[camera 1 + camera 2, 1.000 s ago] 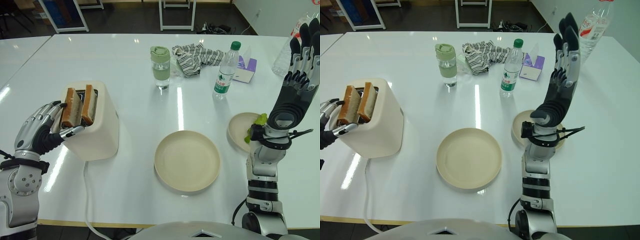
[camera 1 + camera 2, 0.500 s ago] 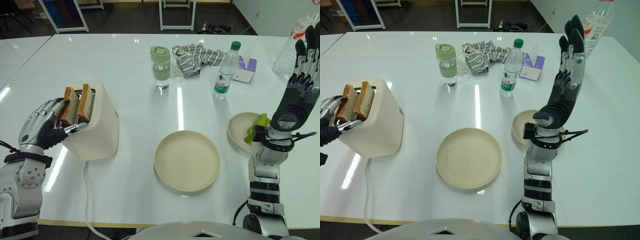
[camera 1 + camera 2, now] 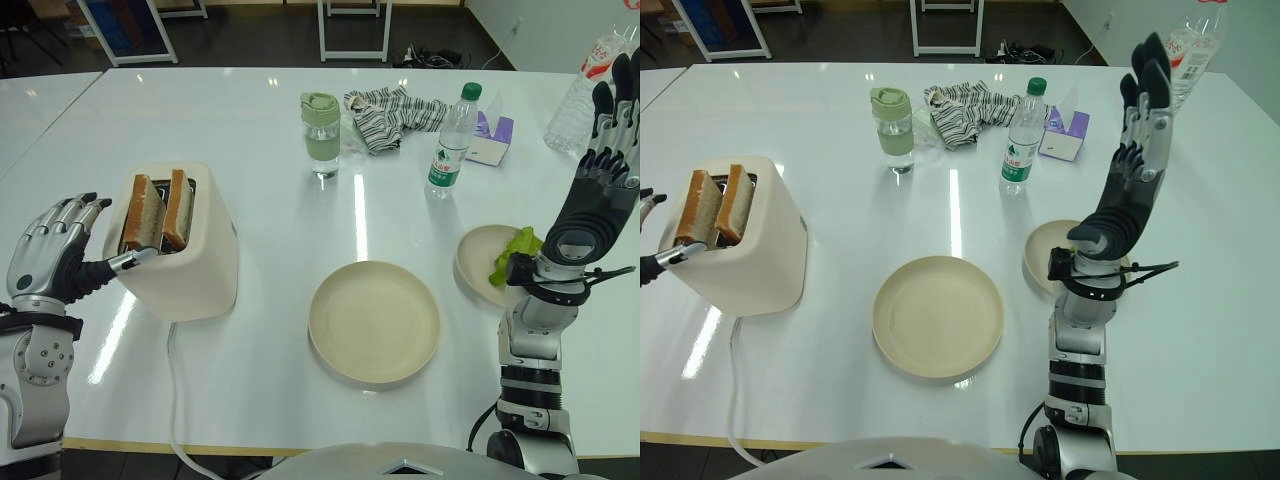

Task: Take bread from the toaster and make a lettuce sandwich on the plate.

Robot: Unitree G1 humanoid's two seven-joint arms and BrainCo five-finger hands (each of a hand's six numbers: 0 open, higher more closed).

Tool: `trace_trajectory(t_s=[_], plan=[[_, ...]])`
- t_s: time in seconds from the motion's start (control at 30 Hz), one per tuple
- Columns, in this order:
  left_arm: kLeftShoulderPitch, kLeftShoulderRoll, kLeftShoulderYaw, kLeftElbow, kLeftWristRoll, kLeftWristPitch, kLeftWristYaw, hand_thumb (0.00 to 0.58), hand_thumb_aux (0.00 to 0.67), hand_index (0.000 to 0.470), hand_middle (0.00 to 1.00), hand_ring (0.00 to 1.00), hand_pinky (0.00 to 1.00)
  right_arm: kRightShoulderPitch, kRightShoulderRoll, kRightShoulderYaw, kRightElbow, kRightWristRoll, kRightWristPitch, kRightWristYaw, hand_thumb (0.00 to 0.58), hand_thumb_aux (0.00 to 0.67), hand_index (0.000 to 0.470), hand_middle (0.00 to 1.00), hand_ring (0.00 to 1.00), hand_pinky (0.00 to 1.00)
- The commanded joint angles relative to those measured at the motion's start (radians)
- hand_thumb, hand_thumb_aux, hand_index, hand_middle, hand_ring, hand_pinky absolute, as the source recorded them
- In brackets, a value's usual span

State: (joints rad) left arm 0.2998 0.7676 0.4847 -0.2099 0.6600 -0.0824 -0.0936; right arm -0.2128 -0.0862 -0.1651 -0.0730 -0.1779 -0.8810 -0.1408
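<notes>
**Left eye view**
- Left hand (image 3: 52,255): open, fingers spread, holding nothing. It sits just left of the toaster (image 3: 190,265) with 1 fingertip at the toaster's wall; contact cannot be told.
- Bread (image 3: 163,210): 2 slices upright in the slots, tops sticking out, neither one gripped.
- Plate (image 3: 374,321): bare, in the near half of the table, well apart from the toaster.
- Lettuce (image 3: 513,250): on a small dish (image 3: 472,255) to the right of the plate, just beside the right forearm.
- Right hand (image 3: 603,150): raised high, fingers straight, holding nothing.

**Right eye view**
- Risk at the toaster: the slices stand close together, so fingers closing on 1 may squash or drag the other. A sideways push would likely slide or tip the toaster.
- Risk from the cord (image 3: 732,400): it trails off the near edge and could snag the left forearm.
- Risk at the dish: the right forearm stands over it, so a careless drop could sweep the lettuce off.
- Open room: bare table lies between the toaster and the plate. The bottle (image 3: 1021,135), cup (image 3: 894,125) and cloth (image 3: 960,112) sit far back, well apart from that path.
- Edges: the plate lies near the front edge, so a pull toward the robot could bring it to the brink.
</notes>
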Motion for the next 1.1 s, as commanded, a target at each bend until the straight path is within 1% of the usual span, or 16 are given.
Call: trace_trajectory(t_s=[0.03, 0.6, 0.63, 0.67, 0.7, 0.73, 0.77, 0.8, 0.83, 0.87, 0.9, 0.93, 1.1], plan=[[-0.004, 0.036, -0.011, 0.02, 0.029, -0.002, 0.003, 0.0, 0.0, 0.0, 0.0, 0.0, 0.0, 0.012, -0.003, -0.005, -0.02, -0.013, 0.01, -0.003, 0.0, 0.0, 0.0, 0.0, 0.0, 0.0], [-0.062, 0.062, -0.092, 0.116, 0.028, -0.005, -0.002, 0.005, 0.003, 0.002, 0.0, 0.0, 0.0, 0.04, -0.01, -0.013, -0.06, -0.008, 0.031, -0.004, 0.0, 0.0, 0.0, 0.0, 0.0, 0.0], [-0.065, 0.063, -0.096, 0.119, 0.026, -0.005, -0.002, 0.027, 0.016, 0.011, 0.0, 0.0, 0.0, 0.041, -0.011, -0.013, -0.061, -0.008, 0.032, -0.004, 0.0, 0.0, 0.0, 0.0, 0.0, 0.0], [-0.068, 0.063, -0.099, 0.122, 0.023, -0.005, -0.003, 0.083, 0.05, 0.035, 0.0, 0.0, 0.0, 0.042, -0.011, -0.013, -0.062, -0.008, 0.032, -0.004, 0.0, 0.0, 0.0, 0.0, 0.0, 0.0], [-0.072, 0.062, -0.103, 0.122, 0.016, -0.006, -0.007, 0.087, 0.053, 0.037, 0.0, 0.0, 0.0, 0.044, -0.011, -0.013, -0.064, -0.008, 0.034, -0.005, 0.0, 0.0, 0.0, 0.0, 0.0, 0.0], [-0.075, 0.06, -0.107, 0.122, 0.011, -0.006, -0.011, 0.112, 0.068, 0.048, 0.0, 0.0, 0.0, 0.045, -0.011, -0.013, -0.066, -0.008, 0.035, -0.005, 0.0, 0.0, 0.0, 0.0, 0.0, 0.0], [-0.079, 0.058, -0.112, 0.12, 0.008, -0.007, -0.014, 0.179, 0.113, 0.079, 0.0, 0.0, 0.0, 0.047, -0.012, -0.014, -0.068, -0.008, 0.036, -0.005, 0.0, 0.0, 0.0, 0.0, 0.0, 0.0], [-0.083, 0.057, -0.116, 0.119, 0.006, -0.006, -0.016, 0.19, 0.121, 0.085, 0.0, 0.0, 0.0, 0.049, -0.012, -0.014, -0.07, -0.009, 0.037, -0.005, 0.0, 0.0, 0.0, 0.0, 0.0, 0.0], [-0.086, 0.056, -0.12, 0.12, 0.005, -0.006, -0.016, 0.22, 0.142, 0.1, 0.0, 0.0, 0.0, 0.05, -0.012, -0.014, -0.07, -0.009, 0.037, -0.006, 0.0, 0.0, 0.0, 0.0, 0.0, 0.0], [-0.088, 0.057, -0.124, 0.121, 0.003, -0.005, -0.017, 0.355, 0.252, 0.177, 0.0, 0.0, 0.0, 0.05, -0.012, -0.014, -0.07, -0.01, 0.038, -0.006, 0.0, 0.0, 0.0, 0.0, 0.0, 0.0], [-0.092, 0.059, -0.128, 0.124, 0.001, -0.005, -0.017, 0.501, 0.423, 0.297, 0.0, 0.0, 0.0, 0.053, -0.012, -0.015, -0.074, -0.01, 0.039, -0.006, 0.0, 0.0, 0.0, 0.0, 0.0, 0.0], [-0.094, 0.061, -0.132, 0.126, -0.001, -0.004, -0.018, 0.58, 0.67, 0.47, 0.0, 0.0, 0.0, 0.054, -0.012, -0.016, -0.076, -0.01, 0.04, -0.006, 0.0, 0.0, 0.0, 0.0, 0.0, 0.0], [-0.097, 0.071, -0.136, 0.129, -0.03, 0.005, -0.041, 0.58, 0.67, 0.47, 0.0, 0.0, 0.0, 0.062, -0.012, -0.023, -0.086, -0.011, 0.044, -0.008, 0.0, 0.0, 0.0, 0.0, 0.0, 0.0]])
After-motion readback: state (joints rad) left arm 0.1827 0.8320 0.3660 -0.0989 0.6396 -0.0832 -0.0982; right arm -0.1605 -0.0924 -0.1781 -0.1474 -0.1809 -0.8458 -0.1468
